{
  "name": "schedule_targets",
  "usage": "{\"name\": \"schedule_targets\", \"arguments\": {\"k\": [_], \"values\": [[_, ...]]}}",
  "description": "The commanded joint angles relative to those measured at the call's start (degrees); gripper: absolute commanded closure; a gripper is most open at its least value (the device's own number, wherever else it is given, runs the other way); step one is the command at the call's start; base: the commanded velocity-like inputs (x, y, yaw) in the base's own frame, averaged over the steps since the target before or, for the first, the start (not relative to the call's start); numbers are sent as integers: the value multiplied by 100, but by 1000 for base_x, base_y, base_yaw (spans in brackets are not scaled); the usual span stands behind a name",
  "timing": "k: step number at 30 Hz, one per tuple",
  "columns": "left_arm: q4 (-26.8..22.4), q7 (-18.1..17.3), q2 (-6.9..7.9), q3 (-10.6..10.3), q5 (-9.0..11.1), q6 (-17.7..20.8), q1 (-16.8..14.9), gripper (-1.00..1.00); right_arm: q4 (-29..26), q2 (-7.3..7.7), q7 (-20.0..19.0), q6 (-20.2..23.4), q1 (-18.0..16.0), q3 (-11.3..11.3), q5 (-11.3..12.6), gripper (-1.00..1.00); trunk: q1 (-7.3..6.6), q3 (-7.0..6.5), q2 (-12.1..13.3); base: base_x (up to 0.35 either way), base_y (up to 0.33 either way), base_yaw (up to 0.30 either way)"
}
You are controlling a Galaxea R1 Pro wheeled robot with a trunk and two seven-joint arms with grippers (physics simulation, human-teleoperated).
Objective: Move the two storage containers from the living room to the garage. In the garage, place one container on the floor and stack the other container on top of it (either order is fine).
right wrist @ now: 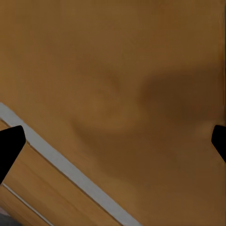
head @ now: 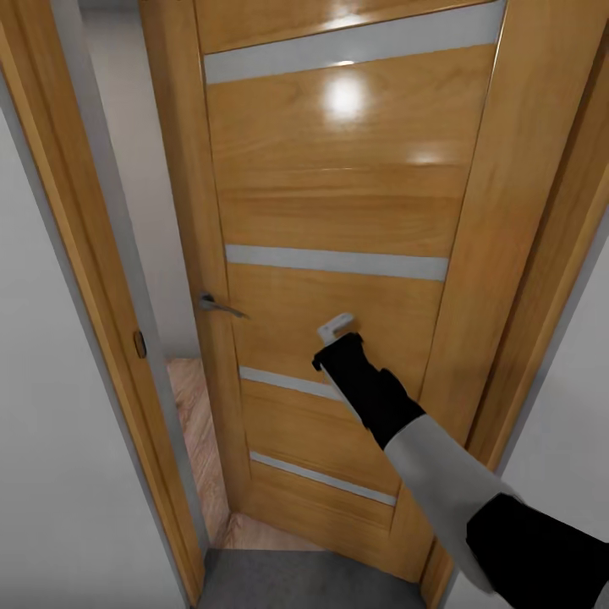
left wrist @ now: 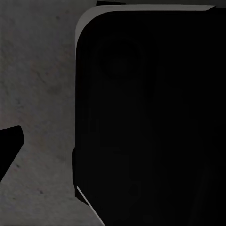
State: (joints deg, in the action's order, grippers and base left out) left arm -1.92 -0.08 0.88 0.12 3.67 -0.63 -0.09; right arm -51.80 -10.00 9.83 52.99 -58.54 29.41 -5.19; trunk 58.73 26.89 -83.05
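Neither storage container is in sight. In the head view my right arm reaches forward to a honey-coloured wooden door (head: 338, 211), and the right gripper (head: 336, 326) is at or almost at its panel, below and right of the metal handle (head: 218, 304). The right wrist view looks straight at the door panel (right wrist: 117, 84) from very close. The right gripper (right wrist: 113, 141) is open, its two dark fingertips (right wrist: 9, 146) far apart with nothing between them. The left gripper (left wrist: 113, 146) hangs over dark grey concrete floor (left wrist: 37, 94), next to my own black body (left wrist: 150, 117). One of its fingertips (left wrist: 9, 146) sits far out.
The door stands ajar with a narrow gap on its handle side. Light wood plank floor (head: 190, 406) and a pale wall show through the gap. The wooden door frame (head: 93, 279) and white walls close in on both sides. Grey floor (head: 296, 584) lies under me.
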Motion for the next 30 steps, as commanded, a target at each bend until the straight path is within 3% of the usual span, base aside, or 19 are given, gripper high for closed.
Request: {"name": "schedule_targets", "arguments": {"k": [1,12,20,30], "values": [[-2,-1,0,-3,38,-7,0,-100,-3,0,5,43,-46,21,-250,-100,0,4,-3,0,0,0],[-2,-1,0,-3,38,-7,0,-100,-102,0,-41,35,-122,30,-250,-100,0,4,-3,0,0,0],[-2,-1,0,-3,43,-7,0,-100,-968,0,-280,141,-122,38,-198,-100,0,4,-3,0,0,0],[-2,-1,0,-3,38,-7,0,-100,-882,0,-393,83,-122,270,-171,-100,0,4,-3,0,0,0]]}}
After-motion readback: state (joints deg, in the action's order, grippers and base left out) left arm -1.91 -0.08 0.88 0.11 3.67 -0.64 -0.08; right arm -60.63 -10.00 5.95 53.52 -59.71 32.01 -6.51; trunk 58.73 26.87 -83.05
